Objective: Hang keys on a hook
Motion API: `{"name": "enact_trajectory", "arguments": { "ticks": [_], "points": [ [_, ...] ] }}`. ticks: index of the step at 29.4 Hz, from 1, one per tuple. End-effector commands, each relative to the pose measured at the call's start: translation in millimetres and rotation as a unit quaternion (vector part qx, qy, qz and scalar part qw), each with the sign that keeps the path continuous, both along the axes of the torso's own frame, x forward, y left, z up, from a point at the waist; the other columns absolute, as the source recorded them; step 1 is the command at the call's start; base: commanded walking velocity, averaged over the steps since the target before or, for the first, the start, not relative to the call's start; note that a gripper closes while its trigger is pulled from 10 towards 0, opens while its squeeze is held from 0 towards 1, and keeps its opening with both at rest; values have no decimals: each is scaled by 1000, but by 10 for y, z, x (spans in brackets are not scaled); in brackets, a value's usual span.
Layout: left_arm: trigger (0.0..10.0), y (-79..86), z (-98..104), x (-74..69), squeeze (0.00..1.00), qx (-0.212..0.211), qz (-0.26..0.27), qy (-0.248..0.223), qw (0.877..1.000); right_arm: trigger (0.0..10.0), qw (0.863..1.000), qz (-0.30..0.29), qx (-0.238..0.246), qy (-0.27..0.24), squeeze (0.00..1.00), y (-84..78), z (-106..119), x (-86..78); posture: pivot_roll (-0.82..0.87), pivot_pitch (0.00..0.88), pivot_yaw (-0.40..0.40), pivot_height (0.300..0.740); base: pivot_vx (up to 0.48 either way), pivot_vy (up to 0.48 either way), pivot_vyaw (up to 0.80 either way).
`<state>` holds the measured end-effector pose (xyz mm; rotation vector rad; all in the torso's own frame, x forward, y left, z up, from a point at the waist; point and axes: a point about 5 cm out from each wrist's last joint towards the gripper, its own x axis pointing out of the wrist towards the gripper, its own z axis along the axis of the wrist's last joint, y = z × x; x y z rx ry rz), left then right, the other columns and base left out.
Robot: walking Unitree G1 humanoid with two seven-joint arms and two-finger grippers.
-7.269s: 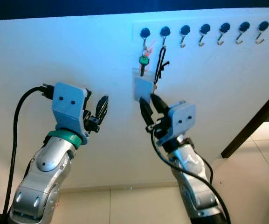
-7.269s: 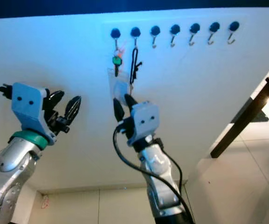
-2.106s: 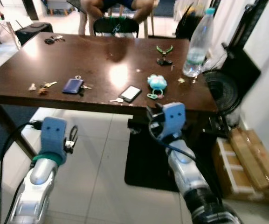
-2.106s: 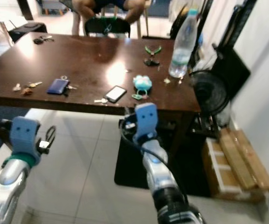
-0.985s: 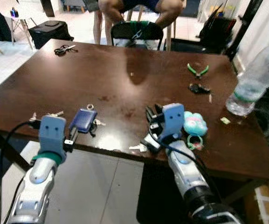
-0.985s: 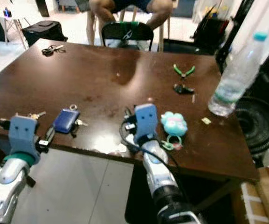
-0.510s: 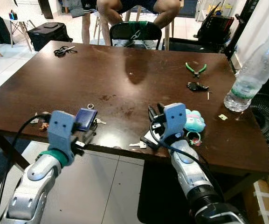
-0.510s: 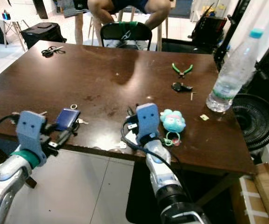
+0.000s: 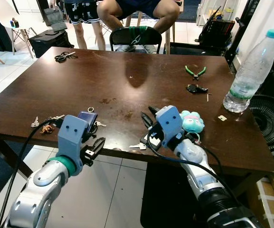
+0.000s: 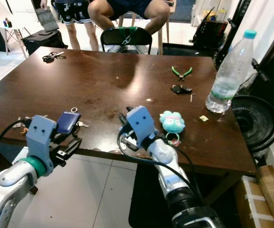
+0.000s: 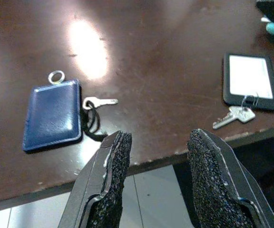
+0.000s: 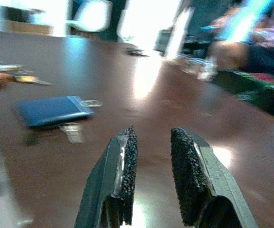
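At the table's (image 9: 250, 156) near edge, left gripper (image 11: 160, 183) hovers, fingers parted, empty; right gripper (image 12: 151, 180) beside it, low over the wood, likewise parted; blue key pouch (image 9: 87, 119) with its key (image 11: 100, 101) lies just beyond; pliers (image 9: 196, 71) farther back.

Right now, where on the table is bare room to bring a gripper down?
The table is bare across its middle, between the scissors and green pliers. The near edge is crowded: blue key pouch, black card tag with key, teal plush keychain.
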<state>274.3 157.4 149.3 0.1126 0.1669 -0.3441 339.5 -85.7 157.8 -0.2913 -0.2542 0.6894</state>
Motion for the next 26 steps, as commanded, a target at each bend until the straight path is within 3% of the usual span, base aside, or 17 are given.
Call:
{"name": "enact_trajectory", "arguments": {
  "ticks": [1,5,8,9,14,15,17,19,21,26],
  "points": [
    [10000,14,-71,-13,0,10,2,18,1000,10000,999,34,-4,17,0,139,-47,-39,-37,0,106,740,0,0,0],
    [10000,21,-127,20,0,39,17,43,998,10000,999,24,-7,48,0,131,-149,-16,-28,0,105,740,0,0,0],
    [10000,54,-138,49,0,35,36,50,998,10000,983,115,-118,75,0,153,-337,-189,-33,0,105,740,0,0,0],
    [10000,52,-136,47,0,34,37,49,998,10000,981,129,-132,62,0,118,-270,-231,-35,0,98,740,0,0,0],
    [10000,16,-130,33,0,31,31,46,998,10000,987,108,-113,28,0,-56,61,-237,-47,5,99,740,0,0,0],
    [10000,-3,-132,33,0,28,30,47,998,10000,987,96,-129,31,0,-155,74,-238,-51,8,101,740,0,0,0],
    [10000,-26,-149,33,0,26,27,50,998,10000,983,87,-153,58,0,-314,9,-273,-63,14,104,740,0,0,0],
    [10000,-33,-159,33,0,26,26,52,998,10000,980,89,-160,77,0,-375,-31,-304,-63,14,104,740,0,0,0],
    [10000,-38,-177,34,0,27,26,55,998,10000,971,127,-170,106,0,-412,-123,-447,-70,20,101,740,0,0,0],
    [10000,-48,-210,42,0,26,29,59,998,10000,976,121,-166,78,0,-418,-59,-563,-84,30,96,740,0,0,0]
  ]
}}
